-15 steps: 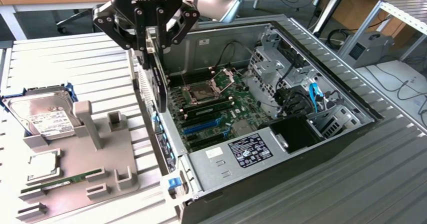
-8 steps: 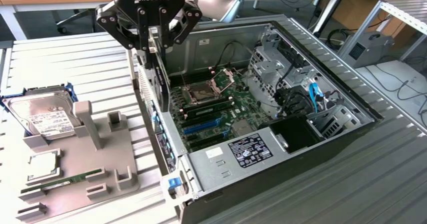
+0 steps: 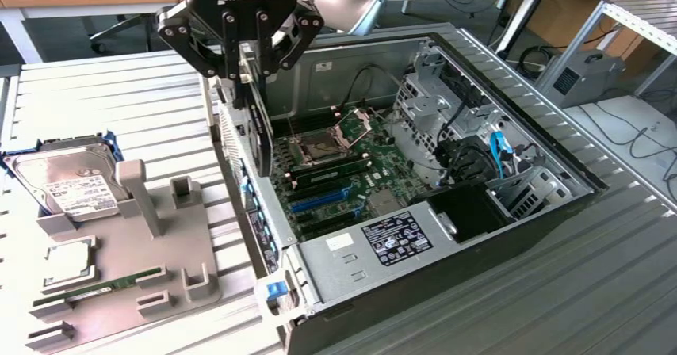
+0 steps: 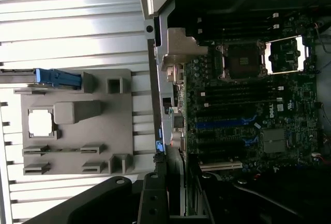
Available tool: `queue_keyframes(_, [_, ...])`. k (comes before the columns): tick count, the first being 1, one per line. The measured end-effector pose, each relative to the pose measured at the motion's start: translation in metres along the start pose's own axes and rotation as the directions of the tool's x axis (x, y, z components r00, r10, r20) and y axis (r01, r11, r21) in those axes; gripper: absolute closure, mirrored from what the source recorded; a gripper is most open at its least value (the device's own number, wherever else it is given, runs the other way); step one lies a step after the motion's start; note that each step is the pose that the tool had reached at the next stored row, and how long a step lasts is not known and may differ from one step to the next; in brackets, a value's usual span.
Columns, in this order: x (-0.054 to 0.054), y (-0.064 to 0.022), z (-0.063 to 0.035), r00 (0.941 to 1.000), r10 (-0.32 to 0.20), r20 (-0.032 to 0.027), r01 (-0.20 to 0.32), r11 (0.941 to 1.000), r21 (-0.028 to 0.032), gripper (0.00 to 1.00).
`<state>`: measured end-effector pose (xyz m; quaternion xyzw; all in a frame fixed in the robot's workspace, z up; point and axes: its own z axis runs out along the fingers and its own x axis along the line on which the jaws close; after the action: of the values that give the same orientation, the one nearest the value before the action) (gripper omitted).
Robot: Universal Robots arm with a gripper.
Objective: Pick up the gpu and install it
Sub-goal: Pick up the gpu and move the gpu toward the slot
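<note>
1. You are looking at the gripper hanging over the open computer case, above the wall on the exterior view's left, with its jaws clamped on the gpu.
2. The gpu is hanging upright and edge-on below the gripper. It is showing as a thin dark slab running down along that wall, just beside the motherboard. In the exterior view its lower end is sitting level with the processor socket. You cannot tell whether it is touching the board.
3. In the wrist view you are seeing the gripper from behind, with the gpu running as a narrow striped edge between the dark fingers. It is lying over the strip where the case wall is meeting the motherboard.
4. The blue expansion slots are lying on the board between the socket and the labelled power supply, apart from the card.
5. On the exterior view's left, a grey parts holder is sitting on the slatted table, well apart from the gripper. It is carrying a hard drive, a processor chip and a memory stick.
</note>
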<state>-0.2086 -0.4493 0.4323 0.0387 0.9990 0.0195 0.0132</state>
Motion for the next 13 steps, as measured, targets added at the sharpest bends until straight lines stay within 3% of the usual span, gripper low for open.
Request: queue_keyframes(13, [-0.012,0.0009,0.0004,1.0000,0.000,0.0000,0.000,1.0000,0.0000,0.73])
